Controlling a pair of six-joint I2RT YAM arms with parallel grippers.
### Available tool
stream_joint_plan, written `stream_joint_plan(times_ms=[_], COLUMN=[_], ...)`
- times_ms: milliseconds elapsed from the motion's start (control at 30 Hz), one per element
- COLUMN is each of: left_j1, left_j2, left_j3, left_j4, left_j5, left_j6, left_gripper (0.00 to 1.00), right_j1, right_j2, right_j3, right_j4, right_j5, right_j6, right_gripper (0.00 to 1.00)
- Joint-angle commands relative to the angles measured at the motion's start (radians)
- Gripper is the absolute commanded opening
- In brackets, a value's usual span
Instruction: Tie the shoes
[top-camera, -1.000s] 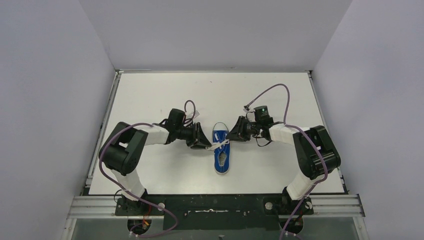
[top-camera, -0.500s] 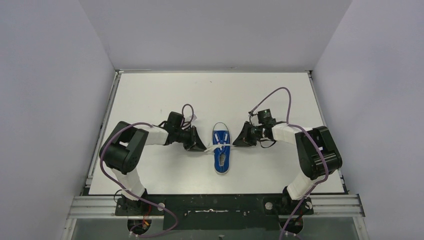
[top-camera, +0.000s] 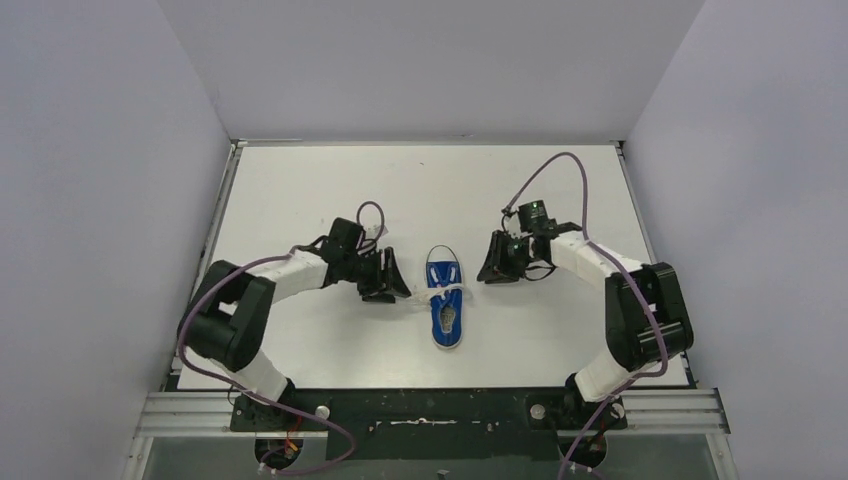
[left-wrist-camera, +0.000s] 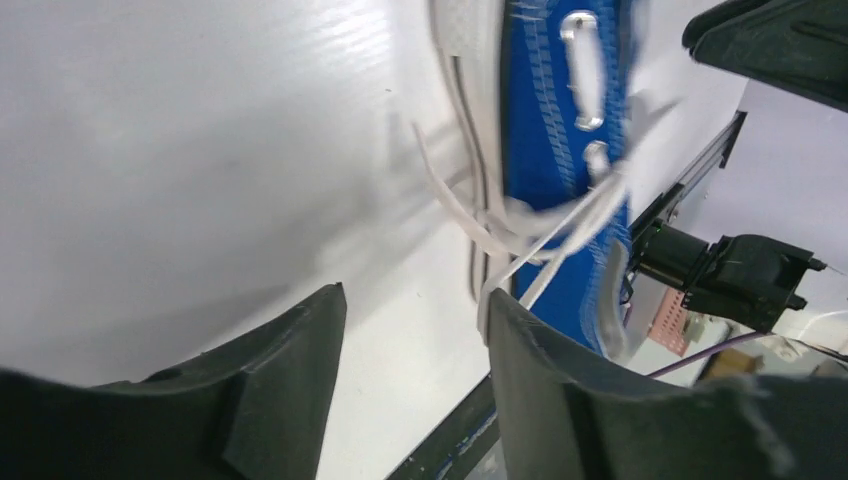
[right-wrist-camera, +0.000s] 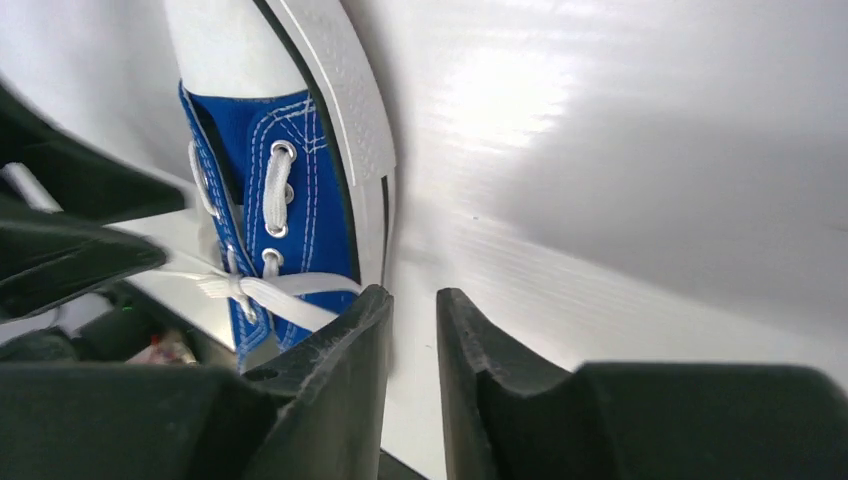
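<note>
- Top view: bright, even, diffuse light. Sharp edge to edge, with only faint soft shadows on the white table.
- Left wrist: laces and blue sneaker smeared by motion blur. Left fingers dark and soft.
- Right wrist: broad glare patch on the table, grey shadow to the right. Sneaker stitching crisp, right fingers out of focus.

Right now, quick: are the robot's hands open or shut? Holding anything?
Left gripper: open, holding nothing.
Right gripper: open just a crack, holding nothing.
</note>
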Motion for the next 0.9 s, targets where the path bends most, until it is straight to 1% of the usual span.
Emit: stream_joint_plan(times_ms=[0,100,167,233,333,467,500,667,767,867], left_j1=[0.018,0.027,0.026,0.026,0.024,0.022,0.022,0.022,0.023,0.023], left_j2=[-0.252,-0.388,-0.489,-0.594,-0.757,-0.937,-0.971,-1.068,-1.094,-1.098], left_j3=[0.119,0.178,0.213,0.25,0.296,0.345,0.369,0.521,0.6,0.657], left_j4=[-0.36,-0.546,-0.625,-0.686,-0.726,-0.718,-0.725,-0.809,-0.841,-0.871], left_j5=[-0.202,-0.3,-0.349,-0.388,-0.425,-0.444,-0.449,-0.538,-0.597,-0.641], left_j6=[0.174,0.204,0.196,0.165,0.104,0.043,0.04,0.121,0.189,0.237], left_gripper=[0.56,0.61,0.71,0.75,0.77,0.78,0.78,0.8,0.8,0.82], right_j1=[-0.023,-0.025,-0.027,-0.028,-0.027,0.012,0.013,0.012,0.011,0.008], right_j2=[-0.142,-0.252,-0.326,-0.406,-0.531,-0.686,-0.713,-0.854,-0.93,-0.973], right_j3=[0.163,0.244,0.292,0.343,0.425,0.535,0.565,0.7,0.73,0.731], right_j4=[-0.349,-0.518,-0.617,-0.712,-0.834,-0.927,-0.942,-0.929,-0.892,-0.873], right_j5=[0.276,0.357,0.403,0.444,0.515,0.628,0.65,0.669,0.721,0.741], right_j6=[-0.21,-0.281,-0.322,-0.362,-0.397,-0.399,-0.389,-0.345,-0.311,-0.312], right_gripper=[0.35,0.53,0.61,0.71,0.82,0.97,1.0,1.0,1.0,1.0])
